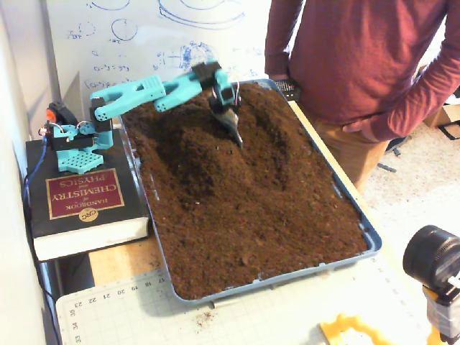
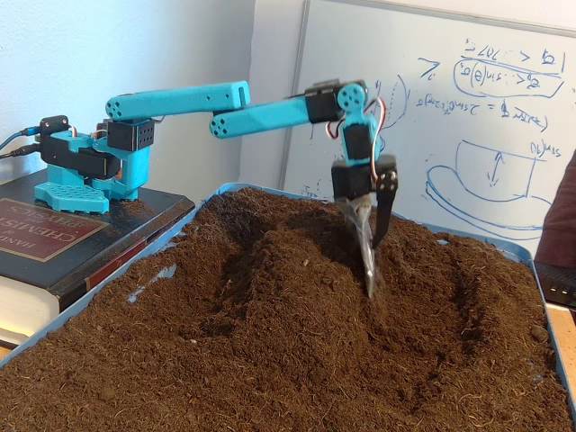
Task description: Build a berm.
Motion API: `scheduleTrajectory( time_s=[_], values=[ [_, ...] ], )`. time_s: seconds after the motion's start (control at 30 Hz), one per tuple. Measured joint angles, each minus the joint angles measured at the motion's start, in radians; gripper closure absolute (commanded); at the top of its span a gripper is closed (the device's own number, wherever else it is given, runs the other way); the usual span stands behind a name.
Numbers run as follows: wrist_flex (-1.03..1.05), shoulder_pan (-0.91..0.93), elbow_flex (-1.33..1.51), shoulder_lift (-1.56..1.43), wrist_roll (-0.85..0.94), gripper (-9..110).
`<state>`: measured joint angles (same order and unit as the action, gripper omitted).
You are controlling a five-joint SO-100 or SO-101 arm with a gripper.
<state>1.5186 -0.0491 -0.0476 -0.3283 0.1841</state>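
Observation:
The berm (image 1: pixel 192 152) is a raised hump of loose dark-brown soil in the far left part of the blue tray (image 1: pixel 371 243), with a curved furrow on its right side. In a fixed view from low down, the berm (image 2: pixel 270 261) rises in the middle of the soil. The teal arm reaches out over it. My gripper (image 1: pixel 234 134) hangs nearly straight down, its silver scoop tip just at the soil on the hump's right flank. From the low fixed view the gripper (image 2: pixel 373 267) has its jaws close together with nothing held between them.
The arm's base (image 1: pixel 75 140) stands on a thick black book (image 1: pixel 86 201) left of the tray. A person in a red sweater (image 1: pixel 359 57) stands at the tray's far right corner. A whiteboard (image 2: pixel 468 117) is behind. A black camera (image 1: pixel 435 262) sits at the near right.

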Motion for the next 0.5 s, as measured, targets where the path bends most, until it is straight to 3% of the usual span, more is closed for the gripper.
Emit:
scheduleTrajectory(
  time_s=[0.27, 0.5],
  values=[
    [-0.067, -0.005, 0.005, -0.054, -0.201, 101],
    [-0.413, -0.124, 0.008, 0.003, -0.405, 101]
  ],
)
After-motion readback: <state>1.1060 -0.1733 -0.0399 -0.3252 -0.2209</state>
